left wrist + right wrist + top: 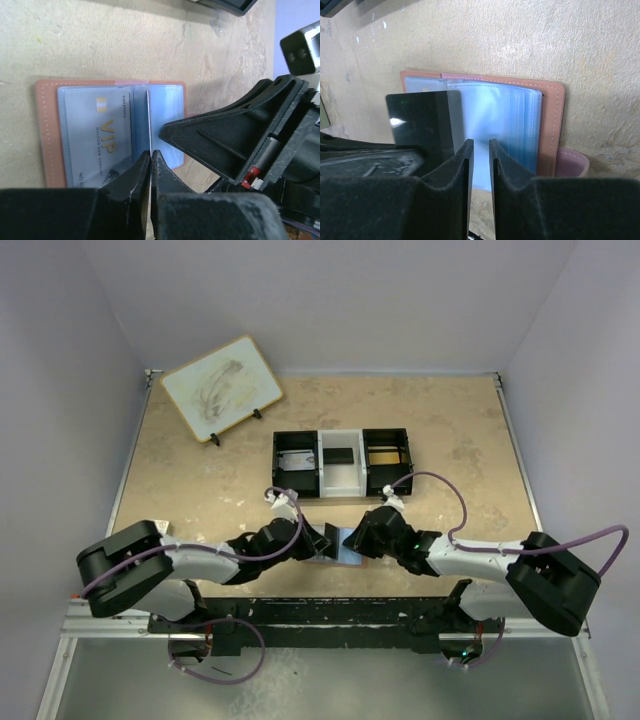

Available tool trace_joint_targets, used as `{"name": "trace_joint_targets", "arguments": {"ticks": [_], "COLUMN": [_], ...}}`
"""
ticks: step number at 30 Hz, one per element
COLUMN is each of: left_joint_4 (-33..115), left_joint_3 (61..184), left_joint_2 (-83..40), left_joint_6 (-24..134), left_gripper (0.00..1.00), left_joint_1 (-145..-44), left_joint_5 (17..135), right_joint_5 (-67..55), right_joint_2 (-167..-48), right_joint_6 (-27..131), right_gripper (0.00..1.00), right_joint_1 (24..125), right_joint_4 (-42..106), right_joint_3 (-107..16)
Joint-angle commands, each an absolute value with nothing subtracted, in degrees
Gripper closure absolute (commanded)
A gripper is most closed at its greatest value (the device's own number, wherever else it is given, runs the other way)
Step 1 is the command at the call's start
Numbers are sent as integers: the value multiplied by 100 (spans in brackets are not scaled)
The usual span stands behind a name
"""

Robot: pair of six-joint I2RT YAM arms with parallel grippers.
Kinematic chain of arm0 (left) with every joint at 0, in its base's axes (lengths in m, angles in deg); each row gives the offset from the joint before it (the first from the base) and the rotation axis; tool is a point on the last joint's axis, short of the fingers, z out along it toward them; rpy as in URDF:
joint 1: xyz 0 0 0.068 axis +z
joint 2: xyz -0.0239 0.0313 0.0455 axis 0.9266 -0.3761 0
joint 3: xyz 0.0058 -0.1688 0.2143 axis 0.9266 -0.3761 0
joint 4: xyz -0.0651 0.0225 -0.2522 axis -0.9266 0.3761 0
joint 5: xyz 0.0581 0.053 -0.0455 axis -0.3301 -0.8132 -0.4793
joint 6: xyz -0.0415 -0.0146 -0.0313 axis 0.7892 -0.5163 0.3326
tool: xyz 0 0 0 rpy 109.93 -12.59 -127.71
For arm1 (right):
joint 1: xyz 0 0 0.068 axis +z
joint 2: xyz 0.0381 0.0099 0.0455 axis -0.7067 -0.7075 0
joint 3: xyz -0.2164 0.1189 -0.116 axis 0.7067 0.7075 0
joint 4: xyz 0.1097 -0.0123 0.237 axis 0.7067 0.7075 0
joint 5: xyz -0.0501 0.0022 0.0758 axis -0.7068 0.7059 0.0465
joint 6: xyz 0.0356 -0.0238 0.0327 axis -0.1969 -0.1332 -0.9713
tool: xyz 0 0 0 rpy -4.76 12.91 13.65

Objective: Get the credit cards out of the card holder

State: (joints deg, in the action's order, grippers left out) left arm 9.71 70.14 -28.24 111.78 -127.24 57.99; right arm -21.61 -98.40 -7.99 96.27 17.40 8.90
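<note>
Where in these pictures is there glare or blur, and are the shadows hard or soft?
Right wrist view: a small white glare spot sits on the dark card, and the clear sleeves look hazy. Left wrist view: the VIP card has readable print. Top view: the light is even, with only soft shadows on the table.

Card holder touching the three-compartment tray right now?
Apart. The top view shows a strip of bare table between the card holder and the tray, which sits farther back.
</note>
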Motion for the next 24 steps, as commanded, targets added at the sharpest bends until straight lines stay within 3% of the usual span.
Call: {"name": "trace_joint_targets", "arguments": {"ticks": [1,12,24], "left_joint_4": [1698,1543,375], "left_joint_3": [6978,6720,6422], "left_joint_2": [-2129,-1803,-2134], "left_joint_6": [10944,11103,11880], "left_gripper": [100,100,100], "left_joint_1": [-12741,-12740,-12741], "left_joint_5": [5279,5237,5215], "right_joint_5": [-2250,-1586,-259], "right_joint_2": [-9822,-8875,-9624], "right_joint_6": [-623,-67,-689], "right_gripper": [76,56,51], "right_joint_1": [9610,9553,9117], "right_joint_4": [2345,1421,-604], "right_joint_3": [991,958,1671]}}
